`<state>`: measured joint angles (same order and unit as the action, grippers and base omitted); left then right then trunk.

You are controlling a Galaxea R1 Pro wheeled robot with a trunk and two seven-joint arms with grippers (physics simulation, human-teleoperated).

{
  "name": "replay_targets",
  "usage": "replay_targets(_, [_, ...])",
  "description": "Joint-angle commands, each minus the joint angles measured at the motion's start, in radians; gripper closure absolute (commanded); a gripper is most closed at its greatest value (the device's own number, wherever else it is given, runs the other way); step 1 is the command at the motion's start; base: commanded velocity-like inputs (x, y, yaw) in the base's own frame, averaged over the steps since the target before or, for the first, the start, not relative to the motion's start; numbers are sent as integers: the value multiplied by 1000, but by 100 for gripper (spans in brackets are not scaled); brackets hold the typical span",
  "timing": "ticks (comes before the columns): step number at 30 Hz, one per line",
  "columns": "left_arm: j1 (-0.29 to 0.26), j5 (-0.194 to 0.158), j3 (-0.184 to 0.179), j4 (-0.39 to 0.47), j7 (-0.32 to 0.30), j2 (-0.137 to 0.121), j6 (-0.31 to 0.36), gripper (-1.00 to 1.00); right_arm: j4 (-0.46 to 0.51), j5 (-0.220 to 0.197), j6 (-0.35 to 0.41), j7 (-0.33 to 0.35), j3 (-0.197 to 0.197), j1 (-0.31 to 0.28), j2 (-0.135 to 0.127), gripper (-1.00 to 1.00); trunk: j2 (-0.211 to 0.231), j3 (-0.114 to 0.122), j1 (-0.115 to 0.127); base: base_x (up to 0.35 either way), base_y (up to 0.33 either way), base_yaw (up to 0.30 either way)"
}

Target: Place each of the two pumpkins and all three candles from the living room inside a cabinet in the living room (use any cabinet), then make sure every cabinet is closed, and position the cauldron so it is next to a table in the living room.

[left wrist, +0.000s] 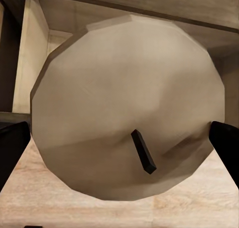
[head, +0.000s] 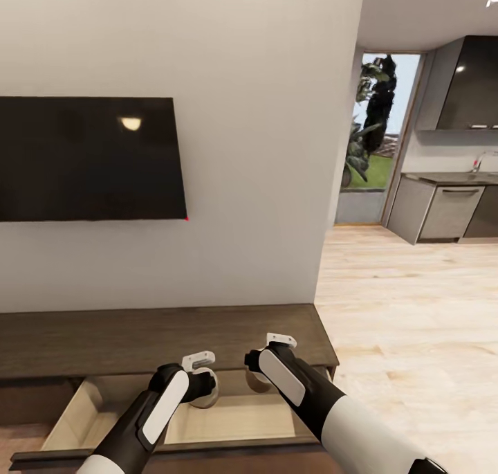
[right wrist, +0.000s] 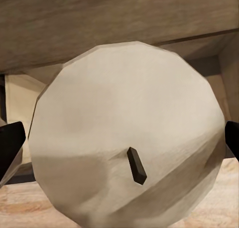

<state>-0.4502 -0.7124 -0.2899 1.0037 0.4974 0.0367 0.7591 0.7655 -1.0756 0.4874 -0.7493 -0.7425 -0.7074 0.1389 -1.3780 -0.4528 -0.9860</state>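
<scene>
The long dark-brown cabinet point(head: 159, 335) stands below me against the wall, with one drawer point(head: 235, 422) pulled out and its pale tan inside showing. Both arms reach over that drawer. My left gripper point(head: 205, 385) is shut on a tan candle point(left wrist: 129, 103). The candle's round top and dark wick face the left wrist camera, and a black finger point(left wrist: 12, 148) shows at each side. My right gripper point(head: 259, 374) is shut on another candle point(right wrist: 129, 118), held the same way just below the cabinet's top edge, with a fingertip point(right wrist: 10, 143) at its side. The pumpkins, cauldron and table are out of view.
A black TV point(head: 90, 159) hangs on the pale wall above the cabinet. To the right the wall ends, and wood floor point(head: 415, 308) runs to a kitchen with grey cupboards point(head: 443, 211) and a glass door point(head: 377, 135).
</scene>
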Motion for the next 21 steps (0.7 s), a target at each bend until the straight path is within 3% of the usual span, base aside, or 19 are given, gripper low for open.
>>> replay_targets(1, [-1,-10,-2,1,10,0,1,100,1,-5,2,-7,-3,-1,-1,100,-8,-4,-4,0,0,0])
replay_targets(21, [-1,-10,-2,1,10,2,0,100,1,-4,2,-6,-5,-1,1,100,-148,-67,-81,0,0,0])
